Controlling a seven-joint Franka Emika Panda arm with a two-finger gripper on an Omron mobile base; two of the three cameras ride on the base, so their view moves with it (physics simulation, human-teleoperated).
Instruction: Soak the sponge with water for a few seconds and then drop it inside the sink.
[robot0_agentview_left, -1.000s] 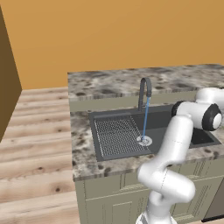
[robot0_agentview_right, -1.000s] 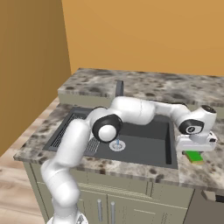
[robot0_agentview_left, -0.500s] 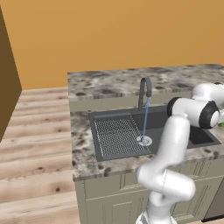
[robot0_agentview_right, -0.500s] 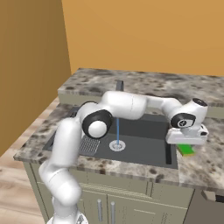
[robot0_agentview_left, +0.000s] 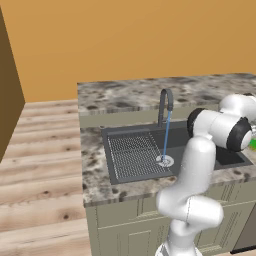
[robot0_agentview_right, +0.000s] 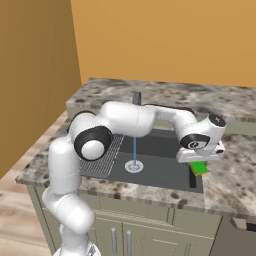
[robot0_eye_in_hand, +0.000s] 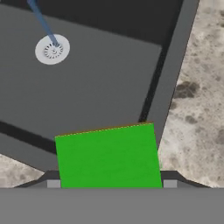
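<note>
**Hand view: green sponge held over the sink's right rim**

Hand view shows the sponge (robot0_eye_in_hand: 108, 155) flat and squarish, its broad face to the camera, no clear long axis. It hangs over the sink (robot0_eye_in_hand: 100, 83) edge beside the speckled worktop (robot0_eye_in_hand: 197, 100), well apart from the water (robot0_eye_in_hand: 43, 22). Probably light, soft and compressible; the gripper (robot0_agentview_right: 201, 159) seems clamped across its sides, though its fingers are hidden.

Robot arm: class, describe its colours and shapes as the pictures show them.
The arm is glossy white, built of rounded tubular links. Its joints carry dark, black round caps and bands. The hand is a white block with dark trim.
</note>
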